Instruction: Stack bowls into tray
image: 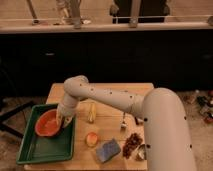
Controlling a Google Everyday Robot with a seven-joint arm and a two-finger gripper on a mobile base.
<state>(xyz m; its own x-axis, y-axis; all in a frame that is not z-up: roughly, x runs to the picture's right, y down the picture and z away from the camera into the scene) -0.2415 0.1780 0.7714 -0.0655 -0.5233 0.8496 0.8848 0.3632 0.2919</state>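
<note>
Bowl [47, 123], orange-red, is sitting inside the green tray [35, 152], toward the tray's upper end, tilting a bit with its inside facing up and left. Only one bowl is showing; whether another is lying under it, can't tell.

Gripper [63, 121] is sitting at the bowl's right edge, over the tray's right wall. It is reading as a small tan blob merging with the bowl rim, so pinching the rim or merely touching it: cannot tell.

Arm [100, 97] is running from the big white body at lower right, up and left across the wooden table [107, 90], then bending down to the tray. The body is cropping out at the bottom edge and is covering the table's right side.

On the table right of the tray: a pale yellowish item [91, 112] lying upright beside the arm's wrist, a small orange round thing [91, 139] near the front, a blue sponge [108, 150] just beside it, a fork-like utensil [123, 122], and a dark reddish pile [132, 144] partly hiding behind the body. A metallic cup-like item at the body's edge is too blurry to identify.

Tray's bottom-left corner is nearly reaching the frame's lower edge.
</note>
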